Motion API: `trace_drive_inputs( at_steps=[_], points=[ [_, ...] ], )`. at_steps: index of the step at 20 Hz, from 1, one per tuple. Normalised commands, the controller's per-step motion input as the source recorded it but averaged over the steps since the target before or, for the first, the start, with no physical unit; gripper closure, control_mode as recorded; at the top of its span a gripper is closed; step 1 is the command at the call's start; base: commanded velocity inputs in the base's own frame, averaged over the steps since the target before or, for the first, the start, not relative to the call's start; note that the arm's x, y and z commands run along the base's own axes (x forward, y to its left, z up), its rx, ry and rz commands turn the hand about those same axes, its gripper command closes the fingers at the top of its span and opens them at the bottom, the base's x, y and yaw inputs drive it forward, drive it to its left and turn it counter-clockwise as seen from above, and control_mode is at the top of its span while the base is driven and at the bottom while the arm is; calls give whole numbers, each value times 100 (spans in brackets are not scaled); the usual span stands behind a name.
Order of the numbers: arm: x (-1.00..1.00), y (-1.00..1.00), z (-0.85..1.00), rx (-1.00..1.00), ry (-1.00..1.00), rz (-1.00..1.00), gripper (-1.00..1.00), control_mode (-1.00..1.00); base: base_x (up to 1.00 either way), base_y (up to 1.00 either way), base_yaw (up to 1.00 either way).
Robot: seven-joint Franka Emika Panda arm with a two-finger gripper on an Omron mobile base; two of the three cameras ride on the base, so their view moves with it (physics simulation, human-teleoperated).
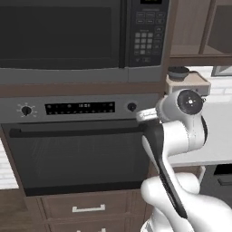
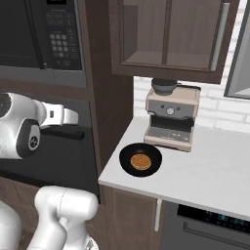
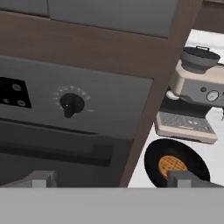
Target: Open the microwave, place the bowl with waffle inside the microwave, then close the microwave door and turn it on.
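The microwave (image 1: 81,38) sits built in above the black oven, its dark glass microwave door (image 1: 59,34) closed and its keypad (image 1: 147,41) on the right. The keypad (image 2: 58,41) also appears in the right base view. The black bowl with waffle (image 2: 140,160) rests on the white counter's left end, in front of the coffee machine. In the hand view the bowl with waffle (image 3: 175,164) lies low on the right. My gripper (image 3: 113,180) is open with nothing between its widely spaced fingertips (image 3: 41,179), and it faces the oven's control panel below the microwave.
The black oven (image 1: 72,154) with knobs and a long bar handle fills the cabinet under the microwave. A beige coffee machine (image 2: 171,119) stands behind the bowl on the white counter (image 2: 210,171). A brown cabinet post (image 2: 105,107) separates oven and counter. Wall cabinets (image 2: 166,34) hang above.
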Motion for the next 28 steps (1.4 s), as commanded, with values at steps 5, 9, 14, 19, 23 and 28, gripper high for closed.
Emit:
trace_drive_inputs(
  at_steps=[5, 9, 14, 19, 23, 28],
  points=[
    [1, 14, 77, 0, -11, 7, -100, -100, 0, 0, 0],
    [0, 1, 74, 1, -1, 10, -100, -100, 0, 0, 0],
    [0, 5, 64, 2, -5, 5, -100, -100, 0, 0, 0],
    [6, 19, 32, 1, -1, 0, -100, -100, 0, 0, 0],
    [25, 26, 15, 0, 0, 0, -100, -100, 0, 0, 0],
    [31, 17, 11, 2, 0, 0, -100, -100, 0, 0, 0]
  ],
)
